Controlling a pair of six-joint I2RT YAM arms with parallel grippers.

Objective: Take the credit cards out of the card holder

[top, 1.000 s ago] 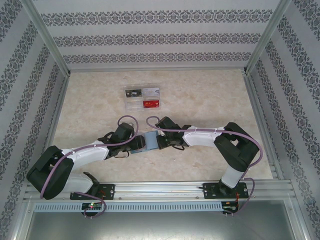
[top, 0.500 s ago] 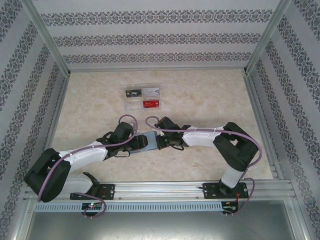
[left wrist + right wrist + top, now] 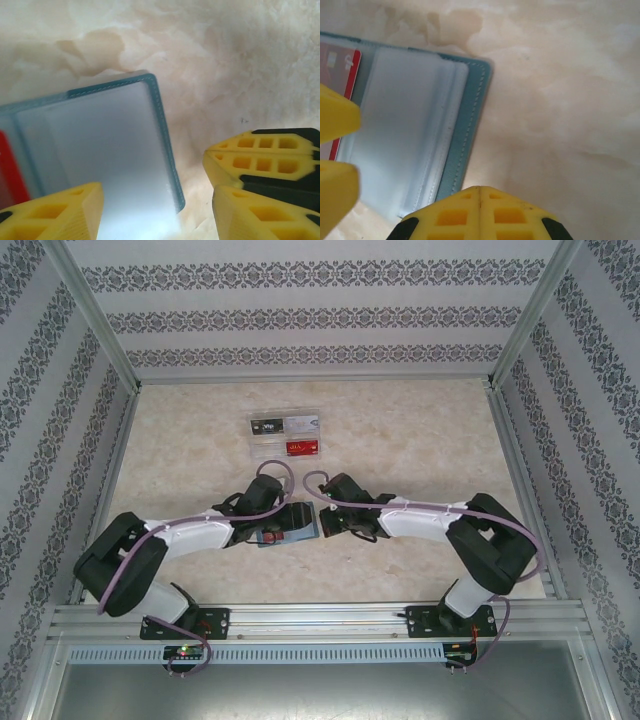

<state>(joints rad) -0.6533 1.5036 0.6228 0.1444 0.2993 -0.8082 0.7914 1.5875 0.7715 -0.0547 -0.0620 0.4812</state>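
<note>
Card holder (image 3: 100, 145) | corner between parted left claw (image 3: 157, 212) | right claw (image 3: 480, 200) closed, just beside

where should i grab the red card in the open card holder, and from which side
Likely the red card by its red-rimmed edge beside the clear sleeves, coming from above: the card holder lies open on the table, so the thin card offers only an edge to pinch. Where its pocket opens is unclear.
</note>
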